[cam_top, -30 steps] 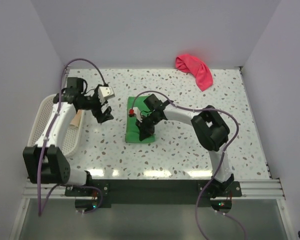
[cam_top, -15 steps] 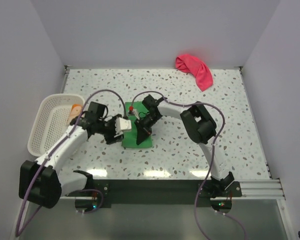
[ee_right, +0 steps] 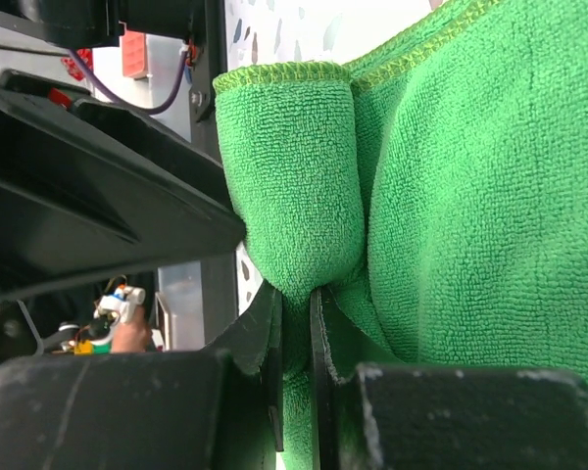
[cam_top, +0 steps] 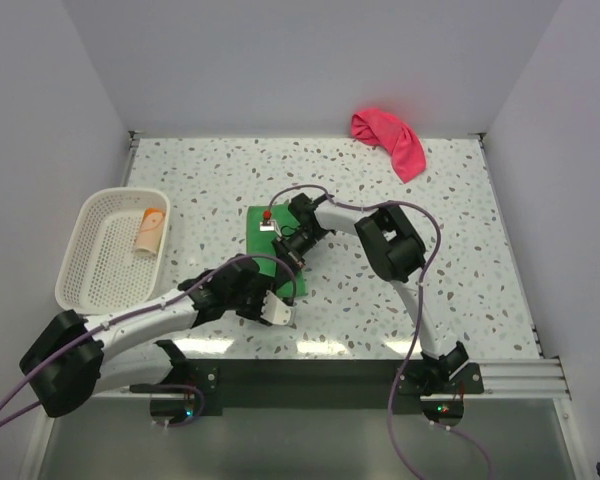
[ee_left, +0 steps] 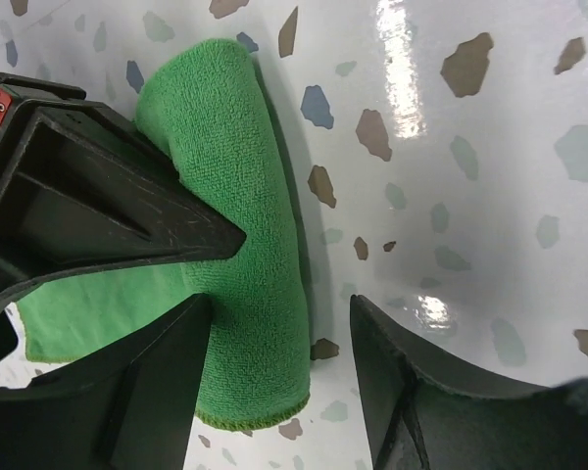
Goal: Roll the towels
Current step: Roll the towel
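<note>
The green towel (cam_top: 256,232) lies mid-table with its near edge rolled up (ee_left: 245,245). My right gripper (cam_top: 292,262) is shut on that rolled fold (ee_right: 294,323). My left gripper (cam_top: 279,301) is open, its fingers (ee_left: 147,392) straddling the near end of the roll without pinching it. The pink-red towel (cam_top: 390,140) lies crumpled at the far right. The peach-orange towel (cam_top: 150,232) sits rolled inside the white mesh basket (cam_top: 85,275).
The basket stands at the left edge of the table. Side walls close in the table on the left, right and back. Purple cables loop over both arms above the green towel.
My left arm has swung from the basket across to the near end of the green towel. My right gripper has stayed shut on the towel's fold, barely moving.
</note>
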